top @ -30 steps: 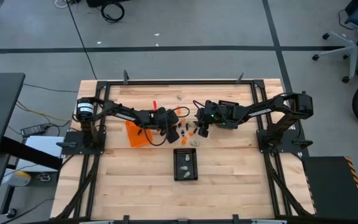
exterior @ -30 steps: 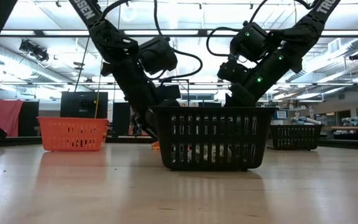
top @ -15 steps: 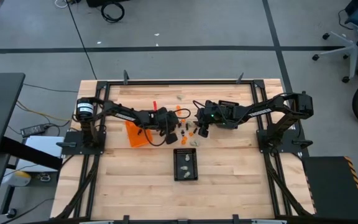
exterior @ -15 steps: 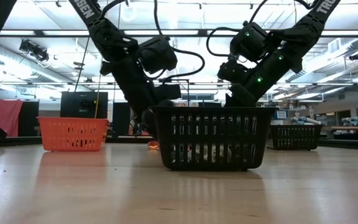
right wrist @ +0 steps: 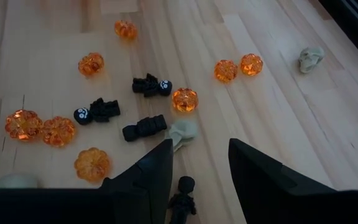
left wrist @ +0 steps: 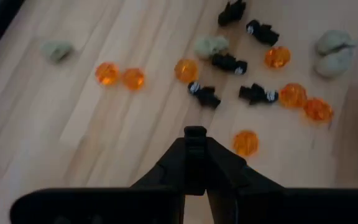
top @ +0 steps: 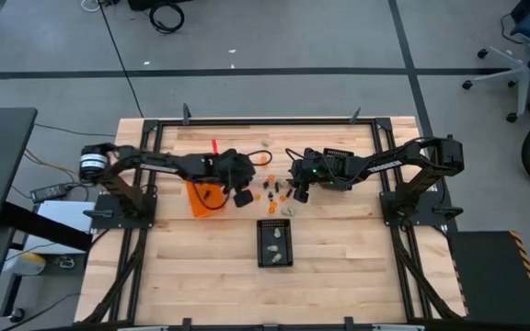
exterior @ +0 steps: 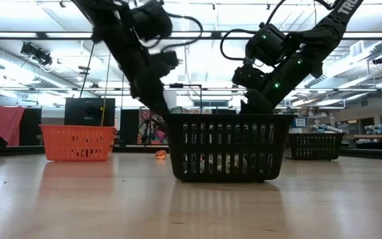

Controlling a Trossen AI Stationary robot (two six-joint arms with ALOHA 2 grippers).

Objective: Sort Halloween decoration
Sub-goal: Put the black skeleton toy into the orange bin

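Black mesh bin (exterior: pixel 227 149): nearest; it stands at the front middle of the surface (top: pixel 348 276), with a few pale pieces (top: pixel 275 233) lying in it.

Halloween decoration (left wrist: pixel 204 94): mostly loose on the surface just beyond that bin. Orange, black and pale pieces are mixed, and several touch or lie just beside one another.

Right end effector (right wrist: pixel 199 165): low over the right side of the scatter, fingers spread. A small black piece (right wrist: pixel 182 190) sits between them, close against one finger and not gripped.

Risk, right side: because the black piece sits off-centre, closing could push it sideways or flick it out rather than trap it. A pale piece (right wrist: pixel 182 132) just ahead could get caught in the same bite.

Right arm pose: it reaches in from the right edge, forearm sloping down and wrist angled toward the surface.

Left end effector (left wrist: pixel 195 134): lifted clear above the left side of the scatter, fingers pressed together. I cannot tell whether a tiny piece is pinched at the tips.

Risk, left side: a piece this small, held only at the fingertips, could slip out on the way to a bin. It might then fall back among the wrong colours, or the trip may carry nothing at all.

Left arm pose: it stretches from the left edge across the orange bin (top: pixel 202 197), with the wrist high and pointing down.

Orange bin: left of the scatter, partly under the left arm.
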